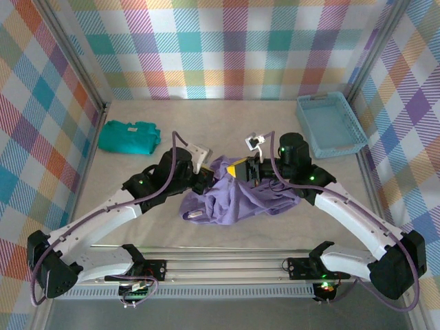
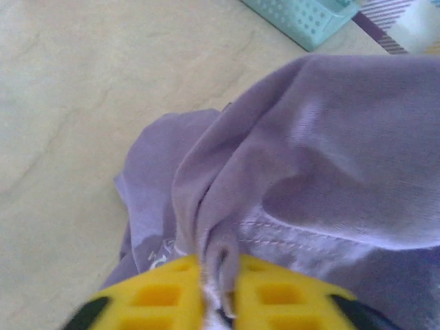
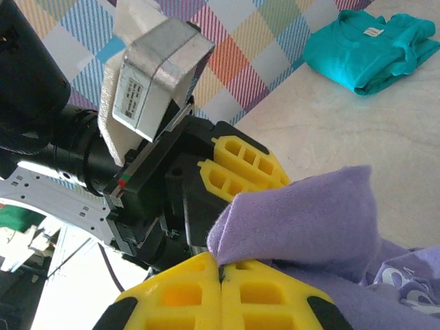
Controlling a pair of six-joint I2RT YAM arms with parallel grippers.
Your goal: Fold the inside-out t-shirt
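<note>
I'm running a robotics lab cell: plaid backdrop walls [image 1: 234,48] on aluminium posts [image 1: 71,55] box in the pale table [image 1: 220,120], and the left arm [image 1: 103,218] and right arm [image 1: 357,212] are bolted to a metal rail [image 1: 227,256].

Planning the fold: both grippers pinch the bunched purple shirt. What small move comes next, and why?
Probably tighten the left gripper on the cloth, then open the right one. The left gripper and right gripper are each shut on a pinch of the t-shirt, close together, with the rest crumpled on the table. That should leave the cloth held by the left gripper alone.

Bright even overhead light, soft shadows, wrist views blurred close up, overexposed lower-left corner
</note>
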